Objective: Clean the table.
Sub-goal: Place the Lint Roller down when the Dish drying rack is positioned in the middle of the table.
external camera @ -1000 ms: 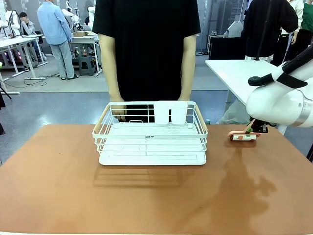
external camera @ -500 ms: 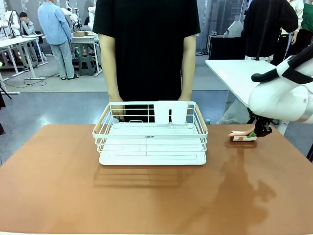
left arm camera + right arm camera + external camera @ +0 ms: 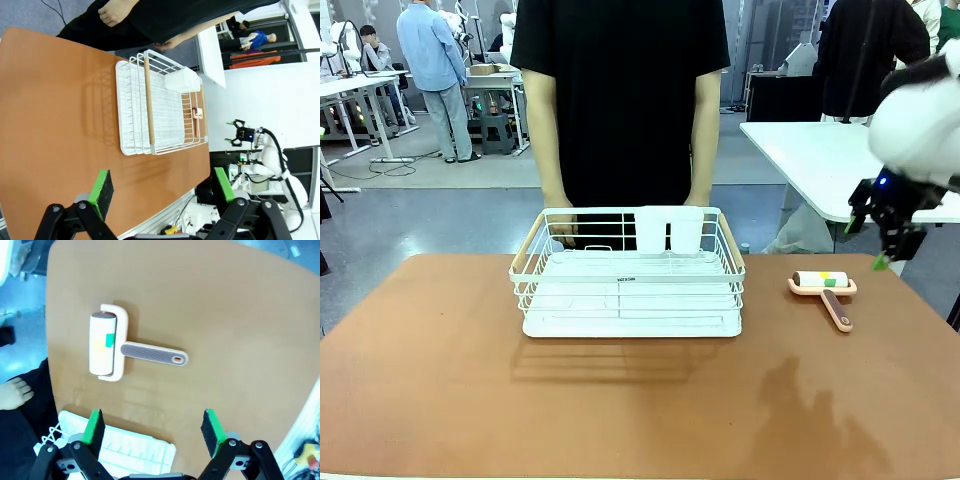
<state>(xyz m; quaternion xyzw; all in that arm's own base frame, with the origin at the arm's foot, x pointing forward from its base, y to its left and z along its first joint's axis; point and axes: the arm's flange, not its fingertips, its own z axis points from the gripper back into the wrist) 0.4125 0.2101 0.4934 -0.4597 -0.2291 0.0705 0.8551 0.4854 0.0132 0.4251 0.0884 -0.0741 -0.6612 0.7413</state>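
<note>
The table [image 3: 440, 400] spreads bare and reddish-brown up front. The left gripper [image 3: 160, 192] hangs over it, jaws wide, holding nothing. Further out, a lint roller [image 3: 824, 290] lies flat beside the white rack [image 3: 628, 272]. Above it, the right gripper [image 3: 888, 228] hovers, jaws apart and empty. A person [image 3: 620, 100] stands behind the rack.
</note>
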